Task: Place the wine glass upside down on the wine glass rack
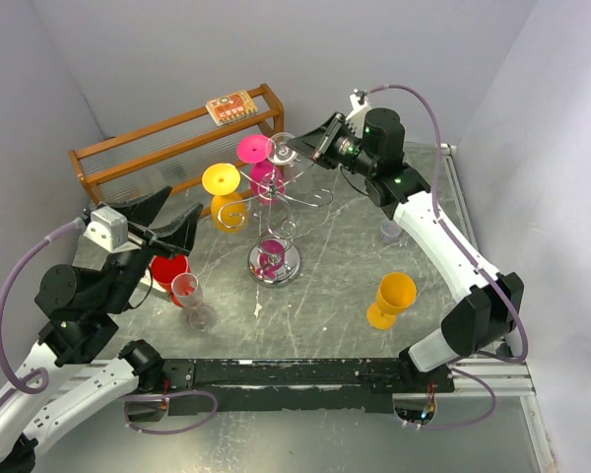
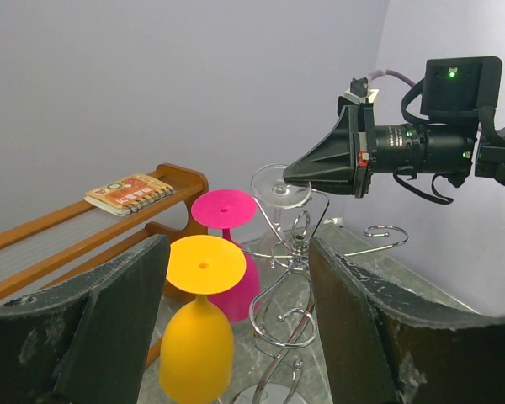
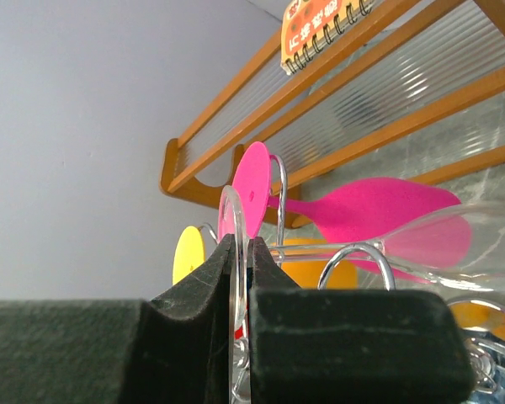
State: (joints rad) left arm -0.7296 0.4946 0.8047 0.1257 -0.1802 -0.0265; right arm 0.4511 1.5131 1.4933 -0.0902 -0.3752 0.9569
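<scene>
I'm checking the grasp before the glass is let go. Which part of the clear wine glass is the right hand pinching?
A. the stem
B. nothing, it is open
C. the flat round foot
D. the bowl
C: in the right wrist view the right hand is shut on the thin edge of the round foot of the clear wine glass, whose stem and bowl stretch away to the side, ungripped.

In the right wrist view the clear wine glass (image 3: pixel 480 240) runs off the right edge, and the right gripper (image 3: pixel 241 252) hides the lower part of its foot. From above, its bowl is lost among the wires of the wine glass rack (image 1: pixel 276 264), seemingly threaded into one arm. Print on the notebook (image 1: pixel 229 106) is too small to read.
</scene>
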